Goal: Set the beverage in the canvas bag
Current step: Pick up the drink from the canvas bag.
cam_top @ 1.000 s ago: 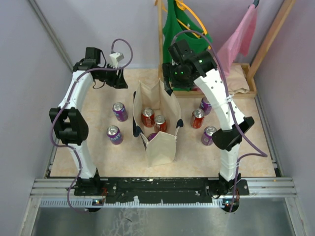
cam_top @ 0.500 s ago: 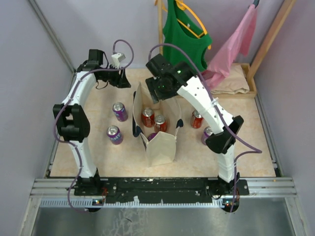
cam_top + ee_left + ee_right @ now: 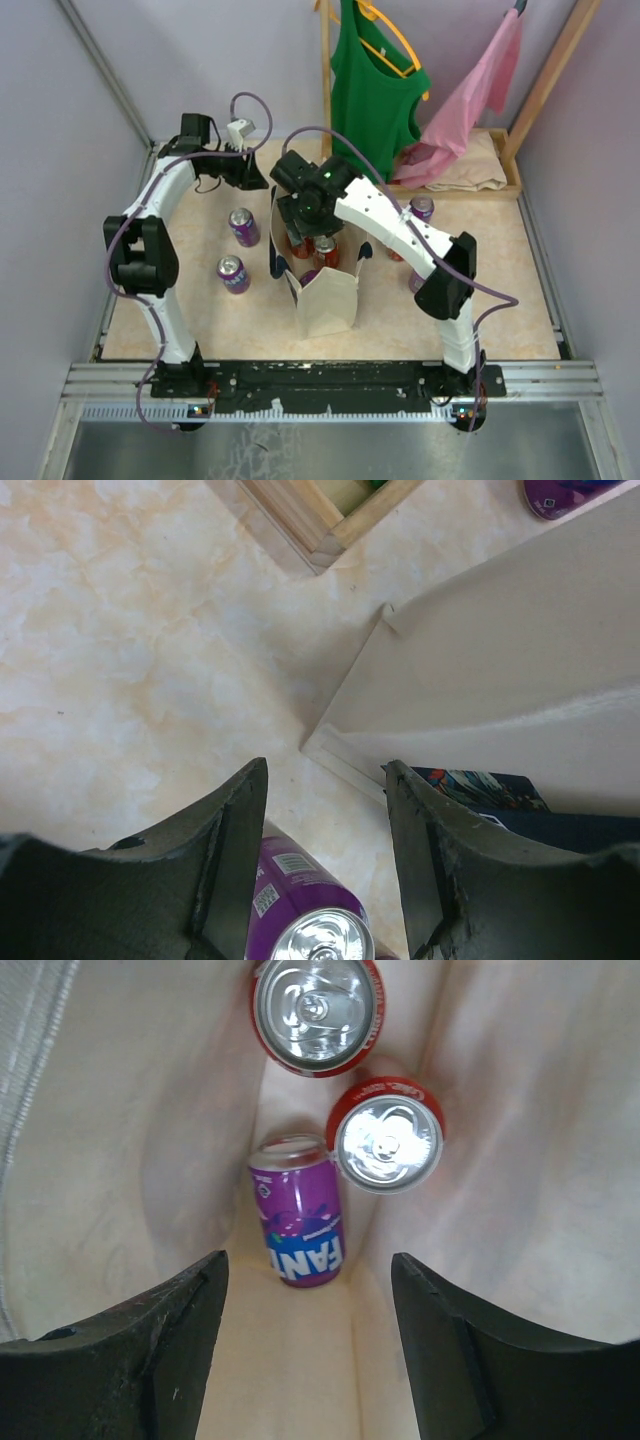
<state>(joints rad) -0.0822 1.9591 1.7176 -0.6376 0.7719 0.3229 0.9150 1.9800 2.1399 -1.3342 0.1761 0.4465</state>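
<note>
Directly beneath the right hand (image 3: 308,1280), whose fingers are spread with nothing between them, the open mouth of the canvas bag (image 3: 110,1160) is seen. Three beverages are held inside it. A red can (image 3: 316,1010) and a second red can (image 3: 388,1140) stand upright beyond the fingertips. A Fanta can (image 3: 298,1222) is laid on its side, its long axis running straight away from the wrist.

The left hand (image 3: 325,780) is likewise spread and empty, with the bag's outer corner just ahead and to the right of its fingertips. Below it and back toward its wrist, an upright purple can (image 3: 305,920) is stood on the worktop (image 3: 130,630), long axis vertical, lid up. This can is judged far nearer the left hand than the right. The next pick is probably best made by the right hand, lowered into the bag around the lying Fanta can's sides.
</note>
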